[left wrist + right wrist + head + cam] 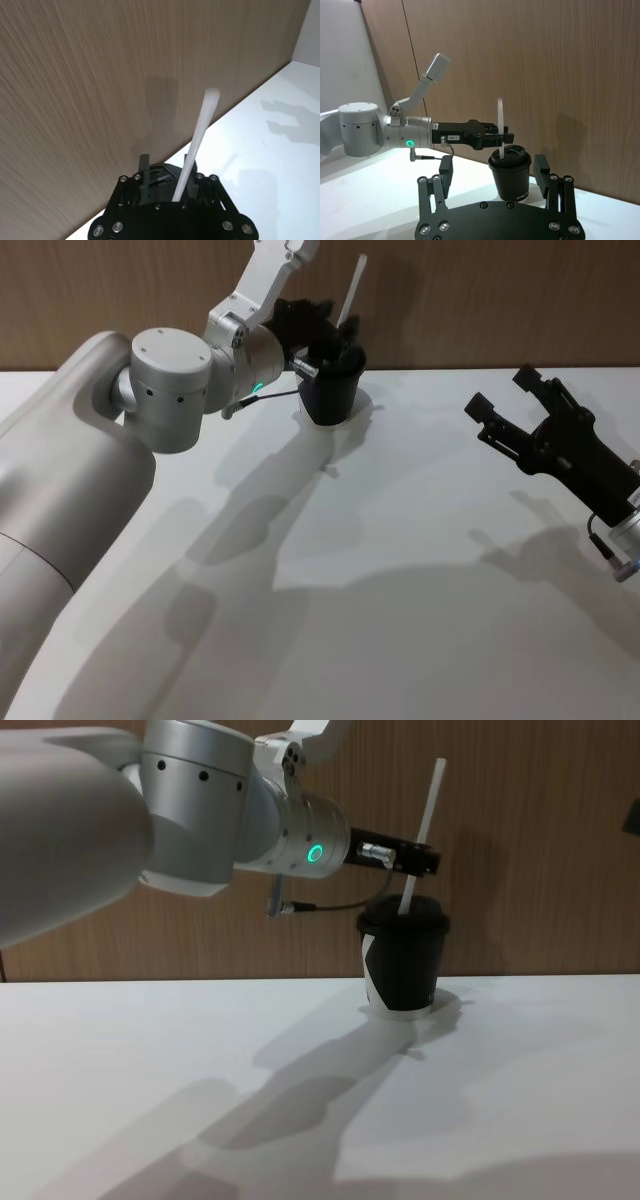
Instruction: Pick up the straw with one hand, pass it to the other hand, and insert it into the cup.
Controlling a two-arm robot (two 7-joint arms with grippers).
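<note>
Straw between left gripper fingers, tip in cup

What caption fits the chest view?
Left gripper holds the straw, its lower end in the cup lid.

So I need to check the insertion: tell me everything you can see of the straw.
The straw is thin, straight and plain white, like plastic. It stands tilted, its lower end at the lid of the black cup and most of its length sticking up above it. The left gripper is shut on it just above the lid. The cup stands on the white table by the wooden wall.
</note>
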